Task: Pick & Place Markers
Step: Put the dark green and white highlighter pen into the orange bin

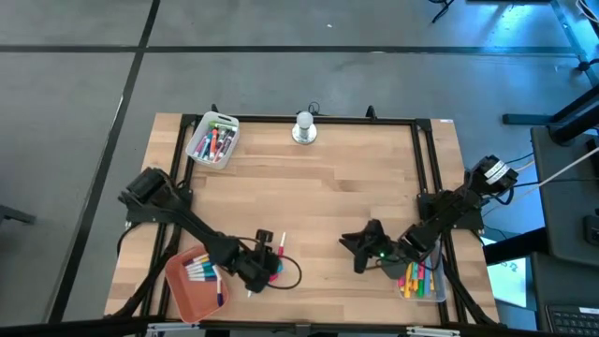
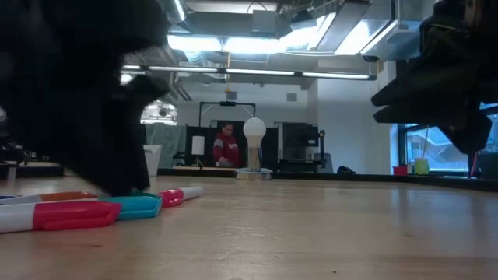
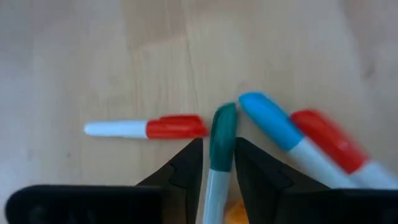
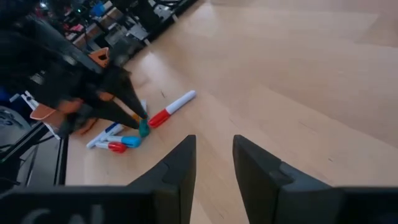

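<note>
Left gripper down on the table near the front, just right of the orange tray, fingers straddling a green-capped marker but whether clenched on it cannot be told. Blue-capped marker touching the green cap; red-capped ones just beside. Risk: a lift dragging or flicking the neighbours (crowded pile), or a grip so near the cap slipping. Right gripper hovering empty, fingers parted, beside the clear tray.
</note>
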Tool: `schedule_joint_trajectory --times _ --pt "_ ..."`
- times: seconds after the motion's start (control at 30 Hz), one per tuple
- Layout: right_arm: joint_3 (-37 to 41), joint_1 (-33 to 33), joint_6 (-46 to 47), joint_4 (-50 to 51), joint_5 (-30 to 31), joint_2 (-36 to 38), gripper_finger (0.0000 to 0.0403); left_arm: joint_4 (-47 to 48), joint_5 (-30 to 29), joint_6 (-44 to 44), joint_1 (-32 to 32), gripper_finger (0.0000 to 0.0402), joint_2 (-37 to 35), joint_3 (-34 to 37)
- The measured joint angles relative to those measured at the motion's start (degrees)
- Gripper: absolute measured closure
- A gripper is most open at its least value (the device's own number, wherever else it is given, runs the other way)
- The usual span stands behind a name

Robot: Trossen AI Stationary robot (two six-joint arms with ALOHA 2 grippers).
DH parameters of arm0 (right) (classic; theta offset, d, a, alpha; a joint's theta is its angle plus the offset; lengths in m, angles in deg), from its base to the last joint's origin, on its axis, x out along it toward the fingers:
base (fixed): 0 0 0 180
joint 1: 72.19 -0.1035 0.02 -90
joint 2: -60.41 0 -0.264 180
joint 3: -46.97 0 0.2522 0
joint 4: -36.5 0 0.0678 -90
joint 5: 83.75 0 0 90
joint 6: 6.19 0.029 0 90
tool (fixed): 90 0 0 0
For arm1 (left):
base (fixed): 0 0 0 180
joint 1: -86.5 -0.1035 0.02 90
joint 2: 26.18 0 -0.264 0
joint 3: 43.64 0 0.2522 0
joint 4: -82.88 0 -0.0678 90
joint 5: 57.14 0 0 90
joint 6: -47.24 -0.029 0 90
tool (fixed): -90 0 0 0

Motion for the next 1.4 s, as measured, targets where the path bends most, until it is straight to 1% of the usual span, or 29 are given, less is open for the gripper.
schedule_joint_trajectory --times 0.23,0.33,0.4,0.47,0.5,0.63,0.73,0.87,0.97,1.0,1.13,1.17,1.27,1.33,1.4 --pt "0.00 -1.63 -0.34 -0.69 2.91 0.00 0.0296 0.06 -0.32 -0.67 -0.07 0.0319 3.96 -0.25" --pt "0.00 -1.63 -0.33 -1.25 2.91 -0.02 0.0296 1.74 -0.36 0.46 -0.29 0.0335 4.08 -0.33" --pt "0.00 -1.63 -0.53 -2.60 2.98 -0.68 0.0296 2.88 -1.48 0.56 -0.26 0.0352 3.95 -0.39" --pt "0.00 -1.63 -2.10 -4.02 2.95 -1.60 0.0296 4.38 -3.99 -0.30 -0.26 0.0372 3.96 -0.33" --pt "0.00 -1.57 -2.78 -4.98 3.00 -2.13 0.0296 5.37 -6.33 -0.49 -0.26 0.0374 3.95 -0.28" --pt "-0.02 -0.51 -3.10 -7.57 2.95 -3.88 0.0296 10.68 -16.08 -0.84 -0.23 0.0374 3.37 0.29" --pt "-0.02 -0.49 -3.08 -9.99 2.51 -5.49 0.0296 14.86 -19.99 0.99 0.23 0.0369 1.38 -1.01" --pt "-0.02 -0.56 -3.07 -13.34 0.90 -7.63 0.0296 24.15 -19.89 10.33 3.01 0.0362 -2.16 -5.35" --pt "-0.99 -0.51 -3.15 -13.83 0.78 -8.83 0.0296 29.83 -18.89 18.89 6.72 0.0366 -5.52 -8.93" --pt "-1.41 -0.51 -3.48 -13.81 0.70 -8.96 0.0296 31.14 -17.06 21.63 8.20 0.0366 -6.60 -9.91" --pt "-3.74 -0.49 -7.69 -13.81 -1.60 -9.38 0.0296 36.82 -6.37 33.06 14.73 0.0358 -10.38 -10.87" --pt "-4.36 -0.49 -9.02 -13.78 -2.17 -9.38 0.0296 37.74 -4.81 36.28 16.76 0.0355 -11.28 -11.00" --pt "-5.92 -0.49 -13.17 -13.79 -3.10 -9.38 0.0296 42.32 -2.63 46.56 23.43 0.0351 -13.19 -10.98" --pt "-6.84 -0.49 -15.12 -13.65 -3.14 -9.38 0.0296 44.39 -2.11 52.77 27.79 0.0352 -14.58 -10.97" --pt "-7.52 -0.49 -16.08 -13.65 -3.14 -9.38 0.0296 45.42 -1.56 60.78 31.74 0.0354 -16.27 -10.97"
